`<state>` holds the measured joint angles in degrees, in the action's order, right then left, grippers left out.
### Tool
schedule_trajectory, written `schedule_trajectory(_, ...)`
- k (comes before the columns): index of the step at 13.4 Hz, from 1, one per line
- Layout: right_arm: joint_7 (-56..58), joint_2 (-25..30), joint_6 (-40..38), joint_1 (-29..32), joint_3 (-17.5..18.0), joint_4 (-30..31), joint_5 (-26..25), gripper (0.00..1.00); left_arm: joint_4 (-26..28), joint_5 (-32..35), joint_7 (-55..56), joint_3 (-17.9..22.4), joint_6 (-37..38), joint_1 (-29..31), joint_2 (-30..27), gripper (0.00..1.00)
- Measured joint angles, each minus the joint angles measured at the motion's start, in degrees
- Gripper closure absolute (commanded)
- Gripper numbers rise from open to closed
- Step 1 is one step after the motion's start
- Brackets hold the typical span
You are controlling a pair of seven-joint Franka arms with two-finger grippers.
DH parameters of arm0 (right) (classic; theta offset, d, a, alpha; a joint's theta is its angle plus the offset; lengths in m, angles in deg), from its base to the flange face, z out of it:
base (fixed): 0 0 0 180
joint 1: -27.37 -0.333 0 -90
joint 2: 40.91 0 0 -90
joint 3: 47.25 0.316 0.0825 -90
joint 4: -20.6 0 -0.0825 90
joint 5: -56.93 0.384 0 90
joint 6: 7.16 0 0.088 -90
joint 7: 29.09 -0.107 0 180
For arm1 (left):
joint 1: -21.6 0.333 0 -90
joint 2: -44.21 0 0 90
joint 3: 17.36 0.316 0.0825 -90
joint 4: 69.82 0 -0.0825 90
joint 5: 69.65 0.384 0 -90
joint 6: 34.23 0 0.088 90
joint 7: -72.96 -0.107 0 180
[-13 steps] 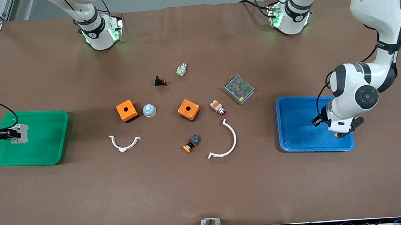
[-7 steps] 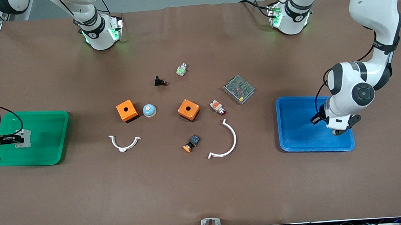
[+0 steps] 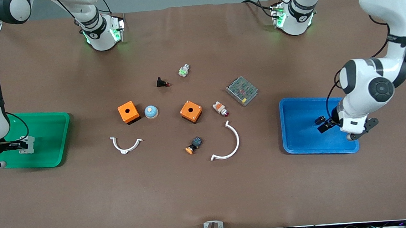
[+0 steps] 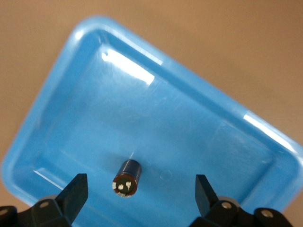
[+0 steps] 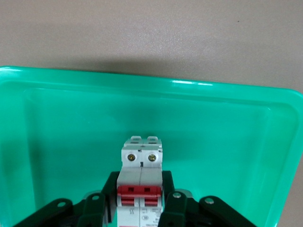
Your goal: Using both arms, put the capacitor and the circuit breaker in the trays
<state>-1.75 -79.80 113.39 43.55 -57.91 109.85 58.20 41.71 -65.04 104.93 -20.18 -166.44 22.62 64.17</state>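
Capacitor (image 4: pixel 127 177): a stubby black cylinder with a glossy side and pale marks on its end face. You'll find it lying on the floor of the blue tray (image 4: pixel 199 90), between the spread fingers of the left gripper (image 4: pixel 142 191) and touching neither one. In the front view the capacitor (image 3: pixel 319 120) is a small dark speck just beside the left gripper (image 3: pixel 323 126), and its shape is hard to make out there.

Breaker (image 5: pixel 141 182): a white rectangular block with two round screw heads near one end and a red lever band across the middle. Its printed label is too small to read. The right gripper (image 5: pixel 140 198) is clamped on its sides, with black fingers (image 5: pixel 166 189) pressed against the white casing. The lower part of the block is cut off by the frame edge.

The breaker sits inside the green tray (image 5: pixel 57 123), which is smooth, shiny plastic with rounded corners. You cannot tell from the pictures whether it rests on the floor or hangs just above it. In the front view the arm partly hides the right gripper (image 3: pixel 14 145), and the breaker (image 3: pixel 27 144) shows at its tip.

The table (image 3: pixel 208 185) is matte brown.
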Motion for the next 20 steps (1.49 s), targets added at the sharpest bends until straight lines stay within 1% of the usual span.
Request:
schedule_trajectory(2, 0.00, 0.20, -0.39, 0.10, 0.00, -0.64, 0.00, 0.00, -6.29, 0.00, -4.16, -0.02, 9.71, 0.00, -3.22, 0.00)
schedule_trajectory(4, 0.00, 2.09, -4.74, 0.10, 0.16, -1.93, 0.00, 0.01, -13.31, 0.00, -7.95, 0.00, 18.52, 0.04, -5.51, 0.00)
schedule_trajectory(5, -0.01, 4.23, -8.60, 0.05, 0.51, -2.62, 0.01, 0.01, -16.69, 0.01, -9.86, 0.01, 21.47, 0.07, -6.12, 0.00)
schedule_trajectory(7, -1.63, 10.37, -17.28, -1.12, 1.27, -3.29, 0.02, 0.01, -22.52, 0.01, -12.78, 0.02, 27.12, 0.11, -6.37, 0.00)
schedule_trajectory(9, -6.73, 17.13, -25.48, -3.51, 1.73, -3.16, 0.02, 0.01, -26.12, 0.01, -13.63, 0.01, 30.32, 0.11, -6.47, 0.00)
schedule_trajectory(12, -13.29, 26.43, -32.01, -8.53, 1.99, -1.91, 0.05, 0.01, -27.66, 0.01, -15.05, -0.41, 33.33, 0.05, -8.03, 0.00)
schedule_trajectory(15, -23.39, 34.64, -35.84, -16.16, 2.27, 1.05, 0.06, 0.01, -27.70, 0.01, -17.47, -0.85, 36.49, 0.05, -10.64, 0.00)
schedule_trajectory(16, -26.27, 36.28, -36.25, -18.80, 2.36, 1.82, 0.06, 0.00, -27.70, 0.01, -18.09, -0.86, 37.23, 0.06, -11.50, 0.00)
schedule_trajectory(18, -29.07, 37.53, -36.06, -22.29, 2.47, 2.28, 0.05, 0.00, -27.69, 0.01, -18.59, -0.90, 38.74, 0.06, -13.15, 0.00)
schedule_trajectory(20, -29.39, 37.59, -34.85, -23.25, 2.49, 1.79, 0.06, 0.00, -27.20, -0.17, -18.66, -1.04, 39.93, 0.00, -14.82, 0.00)
